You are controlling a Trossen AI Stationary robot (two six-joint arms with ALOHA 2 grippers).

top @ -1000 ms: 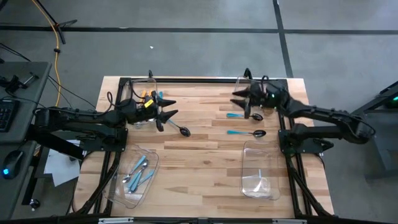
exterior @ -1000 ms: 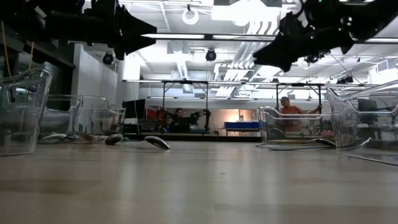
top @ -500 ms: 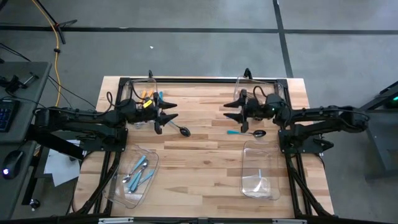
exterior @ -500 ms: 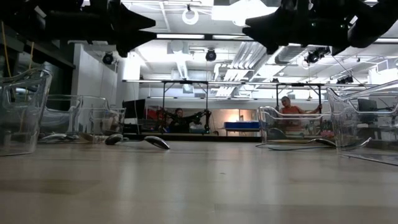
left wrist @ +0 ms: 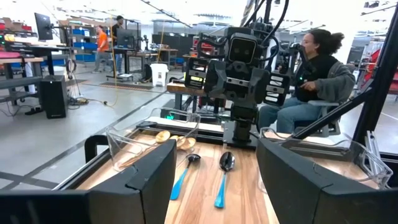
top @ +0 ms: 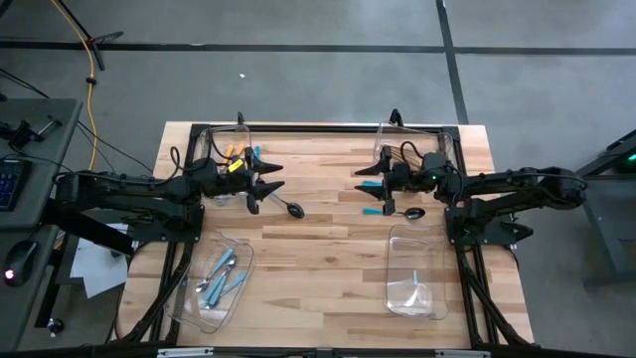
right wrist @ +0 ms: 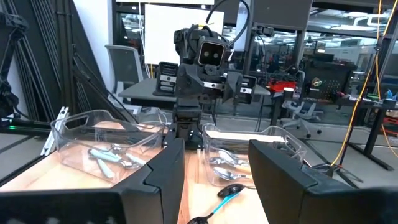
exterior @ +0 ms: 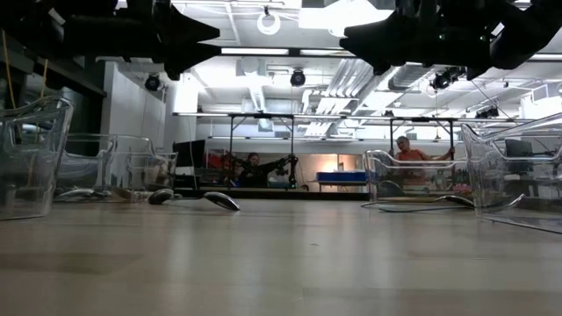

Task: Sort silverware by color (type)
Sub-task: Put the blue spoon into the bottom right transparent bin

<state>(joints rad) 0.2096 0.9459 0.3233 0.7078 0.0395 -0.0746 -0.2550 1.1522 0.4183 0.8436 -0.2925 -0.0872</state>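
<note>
left gripper (top: 266, 180): fingers spread, nothing in them, hanging just off the back-left bin and aimed at the black spoon right in front of it. My guess is it's lining up for that one.

back-left bin (top: 227, 171): clear plastic, sits under the left arm's wrist. Orange-handled pieces (top: 233, 152) poke out of it, and a teal-handled spoon lies just outside it, so it looks like the drop spot for at least one colour.

front-left bin (top: 216, 281): nearer the front edge on the same side as the back-left bin. Holds the light-blue-handled silver pieces (top: 223, 272), a small bunch, so that colour seems mostly done.

black spoon (top: 288, 208): loose on the wooden table (top: 318, 259), just past the left fingertips, a little toward the middle from the back-left bin. Still needs a home.

right gripper (top: 370, 183): also spread wide and empty, hovering over the two loose teal spoons on the far side of the table from the back-left bin. Probably picking which to take.

teal-handled spoons: one (left wrist: 184, 173) and its neighbour (left wrist: 223, 178) lie side by side, apart, bowls toward the right arm.

back-right bin (left wrist: 152, 144): holds the gold pieces (left wrist: 169, 138).

front-right bin (top: 416, 273): can't tell what's inside.

labels/writing: nothing readable anywhere.
</note>
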